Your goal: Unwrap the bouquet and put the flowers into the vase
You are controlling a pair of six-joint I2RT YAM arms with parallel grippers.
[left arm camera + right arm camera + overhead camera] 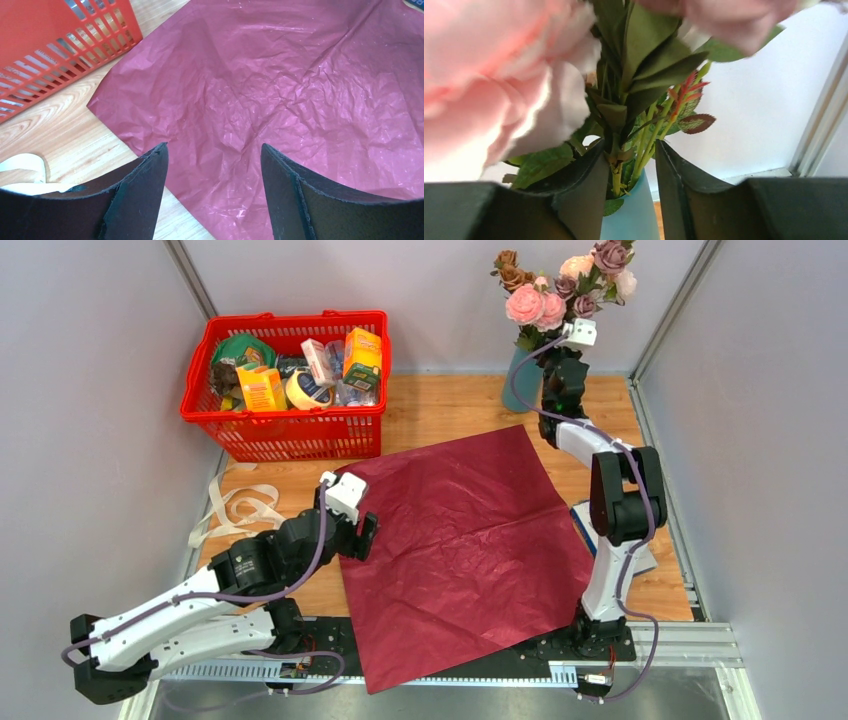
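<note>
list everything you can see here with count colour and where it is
flowers: one bunch, pink, cream and mauve, green stems, standing in the vase
vase: one, teal, back right of the table
paper: one sheet, burgundy, spread flat mid-table
ribbon: one, cream, loose on the table left of the paper
basket: one, red, back left
boxes and packets: several, mixed colours, in the basket
flat object: one, blue and white, right side, partly hidden by the right arm
table: one, light wood
left gripper: one, black, open over the paper's left edge
right gripper: one, black, jaws parted around the stems above the vase mouth
</note>
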